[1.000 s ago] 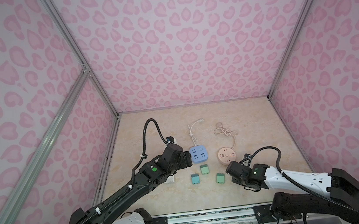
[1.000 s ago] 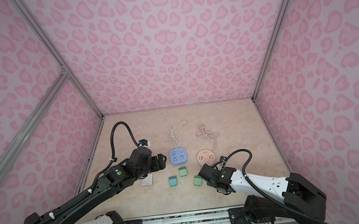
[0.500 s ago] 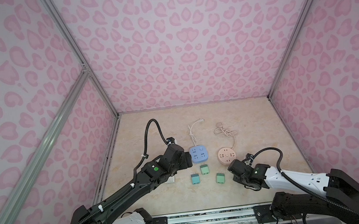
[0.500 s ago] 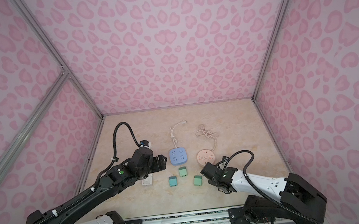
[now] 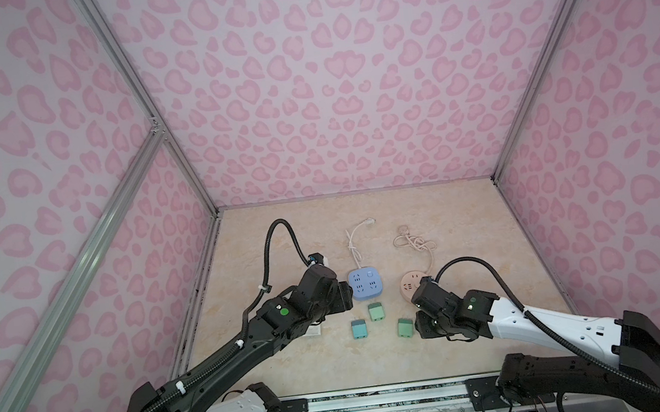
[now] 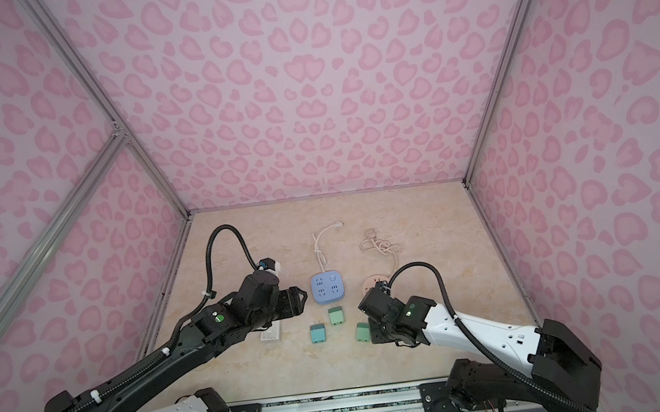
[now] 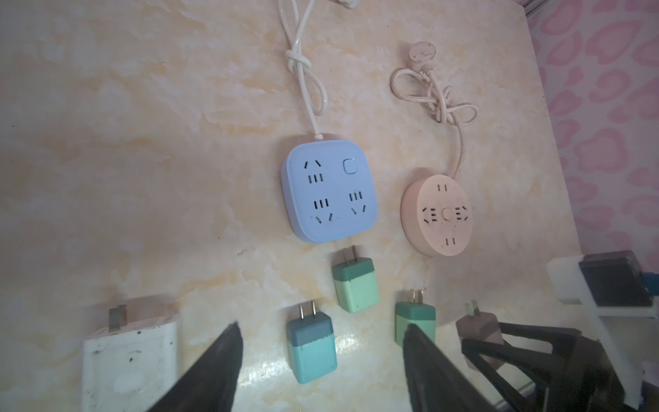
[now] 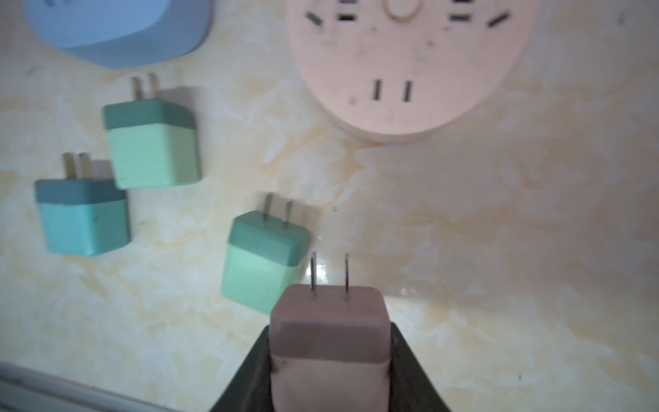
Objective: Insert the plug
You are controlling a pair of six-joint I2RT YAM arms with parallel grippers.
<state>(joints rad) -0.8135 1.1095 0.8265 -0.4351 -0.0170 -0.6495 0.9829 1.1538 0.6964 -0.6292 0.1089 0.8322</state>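
Note:
My right gripper (image 8: 328, 326) is shut on a dusty-pink plug (image 8: 328, 342). Its two prongs point toward the round pink socket (image 8: 406, 53) across bare tabletop. In both top views the right gripper (image 5: 418, 325) hides that plug, just in front of the round socket (image 5: 410, 286). The left wrist view shows the plug (image 7: 478, 328) in the right fingers. My left gripper (image 7: 321, 339) is open with nothing held, hovering over a teal plug (image 7: 312, 346) on the table. In a top view it (image 5: 346, 295) sits beside the blue square socket (image 5: 365, 282).
Two green plugs (image 5: 376, 311) (image 5: 405, 327) lie flat between the arms, the second right beside my right gripper. A white adapter (image 7: 128, 353) lies under the left arm. Both sockets' knotted cords (image 5: 351, 246) (image 5: 414, 244) trail toward the back wall.
My right gripper has slid a little to the left and up, closer to the green plug beside it. The left arm has barely moved.

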